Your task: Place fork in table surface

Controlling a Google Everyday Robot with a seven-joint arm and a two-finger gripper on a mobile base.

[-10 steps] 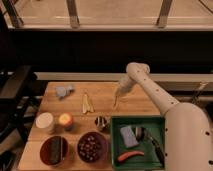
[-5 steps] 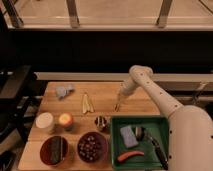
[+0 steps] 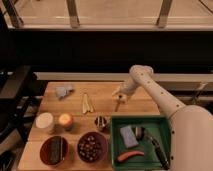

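Gripper [image 3: 119, 96] over the table [image 3: 102, 93], fork [image 3: 117, 104] at its tip.
Fork: slim, dark, short, lying on the table just below the open jaws; they do not clench it.

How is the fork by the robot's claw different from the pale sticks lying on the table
The fork is dark grey and single; the pale sticks are yellowish and come as a pair. The fork lies on the table just under the claw, while the sticks lie flat on the table surface, away from the claw. Both are slim and sit over the same wooden planks.
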